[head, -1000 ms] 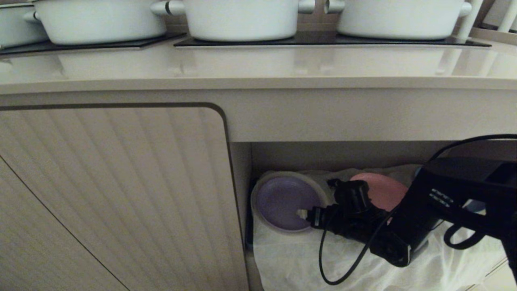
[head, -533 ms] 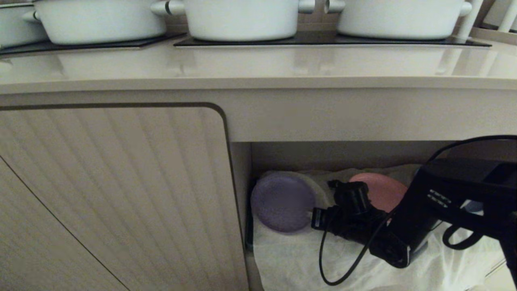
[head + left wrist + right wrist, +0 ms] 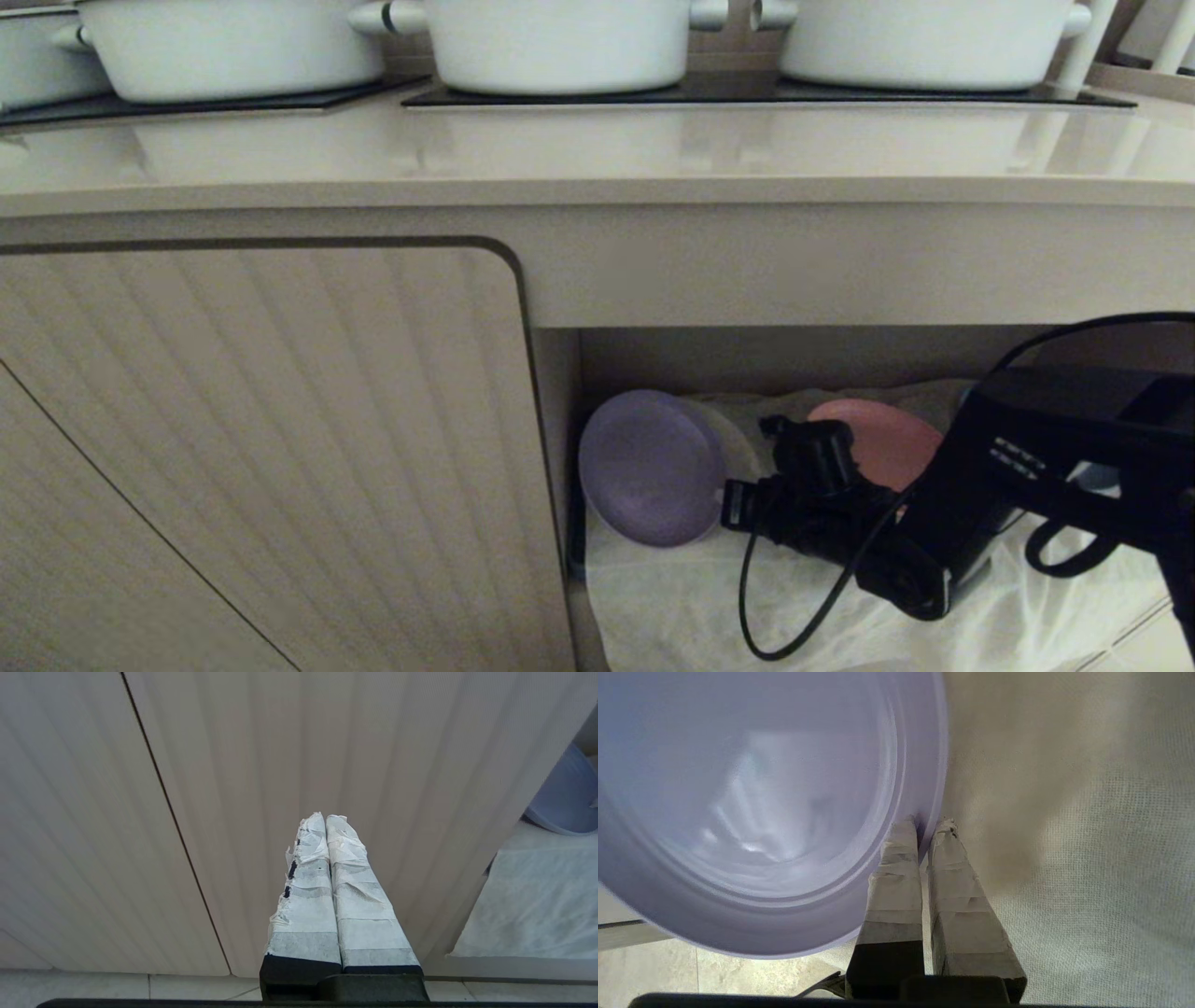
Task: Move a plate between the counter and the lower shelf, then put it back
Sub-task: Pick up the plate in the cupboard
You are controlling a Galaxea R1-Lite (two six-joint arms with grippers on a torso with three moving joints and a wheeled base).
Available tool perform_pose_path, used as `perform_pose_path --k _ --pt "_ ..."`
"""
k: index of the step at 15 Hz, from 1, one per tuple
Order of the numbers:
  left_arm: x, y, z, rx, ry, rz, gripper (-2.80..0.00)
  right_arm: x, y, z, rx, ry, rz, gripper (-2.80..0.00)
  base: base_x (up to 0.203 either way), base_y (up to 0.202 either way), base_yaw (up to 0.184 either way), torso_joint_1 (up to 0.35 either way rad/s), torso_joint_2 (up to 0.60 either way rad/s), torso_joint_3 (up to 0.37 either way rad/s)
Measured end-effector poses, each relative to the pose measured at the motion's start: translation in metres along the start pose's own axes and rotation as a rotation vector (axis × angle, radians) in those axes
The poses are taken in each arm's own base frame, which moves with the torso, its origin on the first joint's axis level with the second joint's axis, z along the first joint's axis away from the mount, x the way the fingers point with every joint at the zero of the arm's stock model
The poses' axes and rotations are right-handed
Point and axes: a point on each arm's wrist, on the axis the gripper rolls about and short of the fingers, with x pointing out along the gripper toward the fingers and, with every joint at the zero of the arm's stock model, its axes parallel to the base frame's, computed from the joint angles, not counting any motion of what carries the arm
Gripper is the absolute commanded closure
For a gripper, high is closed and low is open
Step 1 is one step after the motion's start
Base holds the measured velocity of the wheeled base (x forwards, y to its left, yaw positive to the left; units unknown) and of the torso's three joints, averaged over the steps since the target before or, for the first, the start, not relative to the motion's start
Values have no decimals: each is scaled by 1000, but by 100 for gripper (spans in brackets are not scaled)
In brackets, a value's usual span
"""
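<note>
Since 1 second ago the plate [image 3: 646, 467] has tipped up off the white sheet [image 3: 681, 607] of the lower shelf [image 3: 794, 359], from leaning to leaning a little more steeply with its underside toward the head camera, and the right end effector [image 3: 724, 504], then apart at its rim, is now clamped on that rim. I judge the pick secured, so the lift to the bench [image 3: 597, 149] can follow. The salmon-pink plate [image 3: 882, 439] lies just behind the arm, while the left end effector [image 3: 327, 826] hangs idle, fingers together, before the cabinet door [image 3: 280, 742].
</note>
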Motion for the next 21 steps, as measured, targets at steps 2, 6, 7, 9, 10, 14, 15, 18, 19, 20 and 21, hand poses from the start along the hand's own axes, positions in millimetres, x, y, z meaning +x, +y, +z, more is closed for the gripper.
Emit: perform_pose_path --k 2,6,7,9,10,14,15,18,19,20,21 --pt "0 0 0 0 0 0 0 -2 -1 -2 0 8 -5 0 0 0 0 0 0 0" --pt "0 0 0 -1 0 -1 0 -7 -1 -1 10 13 -13 0 0 0 0 0 0 0" --pt "0 0 0 0 0 0 0 -8 -1 0 10 9 -13 0 0 0 0 0 0 0" --pt "0 0 0 0 0 -1 0 -11 0 3 17 6 -13 0 0 0 0 0 0 0" --pt "0 0 0 0 0 -1 0 -12 0 3 31 8 -15 0 0 0 0 0 0 0" --pt "0 0 0 0 0 0 0 -18 1 8 75 13 -23 0 0 0 0 0 0 0" --pt "0 0 0 0 0 0 0 -20 1 9 90 11 -23 0 0 0 0 0 0 0" --pt "0 0 0 0 0 0 0 -26 1 13 133 12 -31 0 0 0 0 0 0 0" --pt "0 0 0 0 0 -1 0 -28 1 13 134 15 -33 0 0 0 0 0 0 0" --pt "0 0 0 0 0 -1 0 -30 1 13 135 14 -33 0 0 0 0 0 0 0" --pt "0 0 0 0 0 -1 0 -33 1 12 135 16 -35 0 0 0 0 0 0 0"
